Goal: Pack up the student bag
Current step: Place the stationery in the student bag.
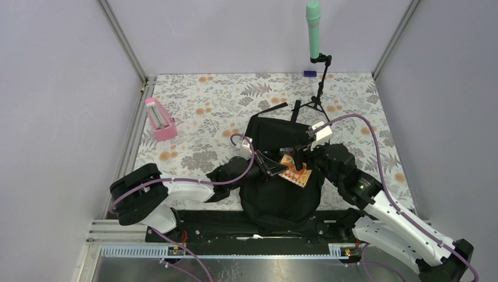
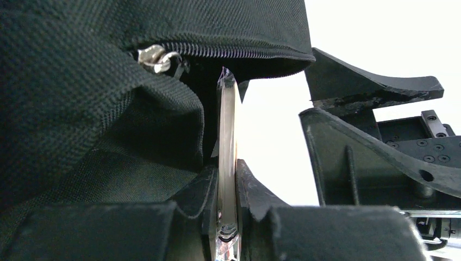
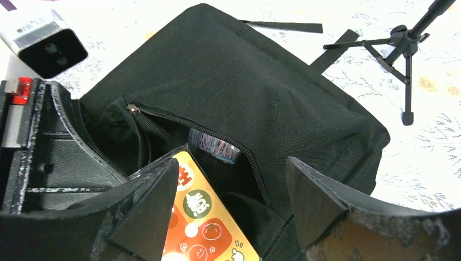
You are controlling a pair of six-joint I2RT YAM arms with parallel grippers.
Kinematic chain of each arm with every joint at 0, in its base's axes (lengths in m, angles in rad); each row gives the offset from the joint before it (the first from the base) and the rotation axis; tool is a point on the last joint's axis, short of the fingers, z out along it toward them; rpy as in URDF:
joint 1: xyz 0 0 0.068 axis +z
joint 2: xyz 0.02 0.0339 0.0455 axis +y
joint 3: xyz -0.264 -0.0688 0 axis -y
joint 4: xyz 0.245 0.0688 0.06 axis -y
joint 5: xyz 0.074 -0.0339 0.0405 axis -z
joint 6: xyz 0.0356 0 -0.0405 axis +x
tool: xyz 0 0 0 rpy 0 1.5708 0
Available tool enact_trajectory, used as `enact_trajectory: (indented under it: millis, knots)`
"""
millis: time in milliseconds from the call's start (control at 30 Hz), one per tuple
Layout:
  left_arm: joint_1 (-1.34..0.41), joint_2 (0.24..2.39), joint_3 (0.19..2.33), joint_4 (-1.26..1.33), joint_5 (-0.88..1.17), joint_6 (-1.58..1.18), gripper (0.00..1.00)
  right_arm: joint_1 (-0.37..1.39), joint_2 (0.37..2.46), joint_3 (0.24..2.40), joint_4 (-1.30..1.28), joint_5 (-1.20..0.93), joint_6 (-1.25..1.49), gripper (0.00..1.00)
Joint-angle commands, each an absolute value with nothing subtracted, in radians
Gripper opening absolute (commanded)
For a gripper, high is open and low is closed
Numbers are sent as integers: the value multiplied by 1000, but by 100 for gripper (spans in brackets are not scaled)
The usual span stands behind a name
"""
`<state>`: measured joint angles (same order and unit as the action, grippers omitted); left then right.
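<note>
The student bag (image 1: 276, 194) is a black backpack lying flat mid-table, its zip pocket (image 3: 163, 117) gaping open. An orange snack packet (image 1: 295, 171) stands slanted at that opening. My left gripper (image 2: 227, 168) is shut on the packet's thin clear edge (image 2: 226, 119), with bag fabric (image 2: 81, 109) and a zip pull (image 2: 155, 57) right beside it. My right gripper (image 3: 231, 163) is open above the packet (image 3: 209, 217), which rests against its left finger (image 3: 147, 212). A purple-patterned item (image 3: 215, 145) shows inside the pocket.
A green microphone (image 1: 314, 29) on a black tripod (image 1: 317, 100) stands just behind the bag. A pink holder (image 1: 160, 119) sits at the left of the flowered cloth. A small blue thing (image 1: 309, 73) lies at the back edge. Walls close in both sides.
</note>
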<state>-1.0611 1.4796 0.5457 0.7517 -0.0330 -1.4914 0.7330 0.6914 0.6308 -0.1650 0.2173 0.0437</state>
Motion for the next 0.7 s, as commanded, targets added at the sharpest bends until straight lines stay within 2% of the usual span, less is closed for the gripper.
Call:
enact_trajectory:
  millis: [0, 267, 400, 433, 567, 667]
  knots:
    - [-1046, 1460, 564, 802, -75, -1476, 0, 739, 729, 637, -111, 257, 5, 79]
    - [-997, 1405, 537, 756, -91, -1444, 0, 739, 815, 652, -42, 376, 7, 77]
    - [-983, 1392, 542, 736, -102, -1424, 0, 740, 888, 690, -30, 419, 5, 68]
    - [-981, 1388, 544, 732, -105, -1419, 0, 739, 898, 697, -29, 423, 5, 63]
    - [-974, 1367, 561, 674, -132, -1380, 0, 739, 910, 719, -28, 419, 5, 26]
    - [-974, 1359, 571, 658, -147, -1363, 0, 740, 893, 714, -16, 376, 5, 9]
